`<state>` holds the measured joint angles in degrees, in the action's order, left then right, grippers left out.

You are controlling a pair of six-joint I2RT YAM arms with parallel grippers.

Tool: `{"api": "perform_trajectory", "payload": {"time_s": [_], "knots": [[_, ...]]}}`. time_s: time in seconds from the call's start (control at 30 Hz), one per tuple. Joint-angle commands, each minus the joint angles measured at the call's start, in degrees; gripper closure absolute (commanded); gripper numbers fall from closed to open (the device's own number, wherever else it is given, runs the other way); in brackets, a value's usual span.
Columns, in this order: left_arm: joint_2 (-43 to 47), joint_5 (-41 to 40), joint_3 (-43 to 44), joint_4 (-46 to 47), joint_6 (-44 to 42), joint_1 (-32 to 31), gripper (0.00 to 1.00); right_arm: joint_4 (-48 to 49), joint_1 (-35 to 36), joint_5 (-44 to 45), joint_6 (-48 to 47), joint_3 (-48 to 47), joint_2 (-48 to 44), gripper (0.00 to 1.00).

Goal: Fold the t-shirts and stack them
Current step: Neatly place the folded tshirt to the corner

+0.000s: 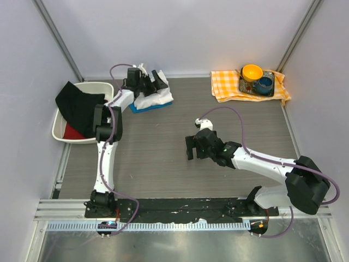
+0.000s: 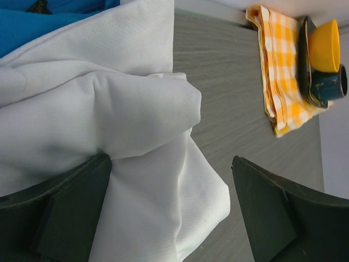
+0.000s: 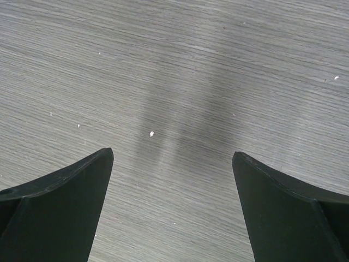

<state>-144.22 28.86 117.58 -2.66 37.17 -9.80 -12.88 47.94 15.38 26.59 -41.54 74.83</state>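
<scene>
The white t-shirt (image 1: pixel 154 99) lies loosely bunched at the back left of the table, on top of the blue t-shirt (image 1: pixel 143 108), which shows only as an edge beneath it. My left gripper (image 1: pixel 152 84) hovers over the pile, open. In the left wrist view a rumpled fold of the white t-shirt (image 2: pixel 136 114) lies between the spread fingers of that gripper (image 2: pixel 172 158), and the blue t-shirt (image 2: pixel 49 22) shows at the top left. My right gripper (image 1: pixel 191 145) stands open over bare table near the middle; in its wrist view the gripper (image 3: pixel 173 153) has only wood grain between its fingers.
A white tub (image 1: pixel 99 85) with black and red cloth stands at the left edge. At the back right an orange-and-white checked cloth (image 1: pixel 226 87) carries a tray with an orange bowl (image 1: pixel 252 71) and a blue cup (image 1: pixel 265 84). Grey walls enclose the table.
</scene>
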Motion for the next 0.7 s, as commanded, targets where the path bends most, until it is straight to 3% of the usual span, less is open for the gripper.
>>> {"api": "perform_trajectory", "payload": {"time_s": [0.0, 0.3, 0.67], "knots": [[5.7, 4.6, -7.7, -3.7, 0.5, -1.0, 0.00, 1.5, 0.6, 0.5, 1.0, 0.2, -1.8, 0.03], [10.9, 2.7, -0.2, -7.8, 1.9, 1.2, 0.00, 2.2, 0.7, 1.6, 0.0, -3.9, 1.8, 0.03], [2.8, 0.8, 6.5, -9.7, 2.7, 5.7, 0.00, 2.0, 0.7, 1.8, -0.5, -5.5, 2.6, 0.03]]}}
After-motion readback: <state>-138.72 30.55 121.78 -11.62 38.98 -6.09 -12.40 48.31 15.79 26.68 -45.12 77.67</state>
